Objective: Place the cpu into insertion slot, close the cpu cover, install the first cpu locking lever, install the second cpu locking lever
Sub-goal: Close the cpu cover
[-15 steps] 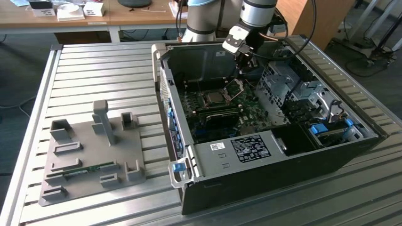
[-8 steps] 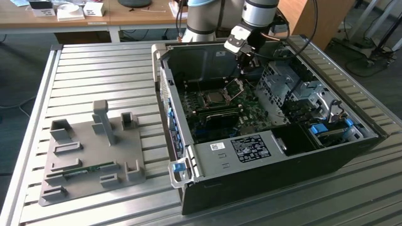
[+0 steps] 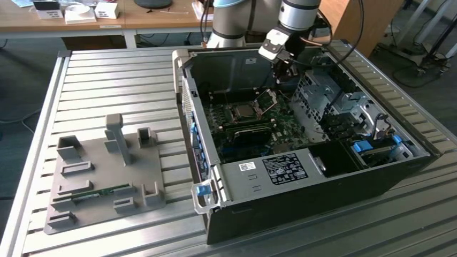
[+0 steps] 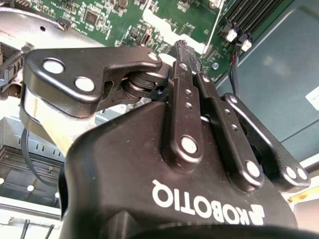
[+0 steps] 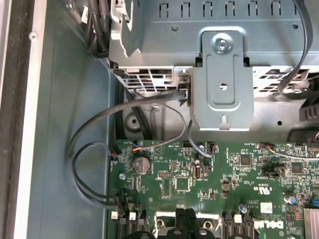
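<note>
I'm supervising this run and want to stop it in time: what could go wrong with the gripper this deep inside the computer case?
1. The gripper hangs close beside the metal drive cage; a sideways move could knock it.
2. Loose black cables loop along the motherboard edge and might snag.
3. The cpu cover stands raised beside the insertion slot; an off-line push could bend it.

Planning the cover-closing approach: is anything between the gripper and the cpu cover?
Nothing visible. In the exterior view the gripper hangs over the computer case, just beyond the cpu cover, which stands tilted up at the exterior view's right edge of the insertion slot, with open space between them.
</note>
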Robot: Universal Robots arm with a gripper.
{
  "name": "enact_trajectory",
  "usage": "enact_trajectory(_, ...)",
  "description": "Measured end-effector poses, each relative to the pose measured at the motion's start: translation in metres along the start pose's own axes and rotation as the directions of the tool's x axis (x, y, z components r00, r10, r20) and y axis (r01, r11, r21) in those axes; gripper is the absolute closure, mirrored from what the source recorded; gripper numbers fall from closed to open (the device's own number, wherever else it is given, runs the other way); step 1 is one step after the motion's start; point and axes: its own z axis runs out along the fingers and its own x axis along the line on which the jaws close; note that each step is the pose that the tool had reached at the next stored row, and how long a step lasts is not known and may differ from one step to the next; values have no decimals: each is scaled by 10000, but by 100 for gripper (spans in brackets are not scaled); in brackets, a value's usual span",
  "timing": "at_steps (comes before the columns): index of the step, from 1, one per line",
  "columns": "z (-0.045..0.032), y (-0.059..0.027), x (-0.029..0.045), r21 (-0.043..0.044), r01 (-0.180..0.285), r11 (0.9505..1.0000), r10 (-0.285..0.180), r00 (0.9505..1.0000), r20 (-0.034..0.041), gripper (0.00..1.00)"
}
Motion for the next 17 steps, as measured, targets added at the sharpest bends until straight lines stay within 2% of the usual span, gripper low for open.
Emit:
enact_trajectory(7, 10, 92, 12, 0, 0, 10000, 0, 10000, 2, 89)
enact_trajectory(17, 20, 106, 12, 0, 0, 10000, 0, 10000, 1, 89)
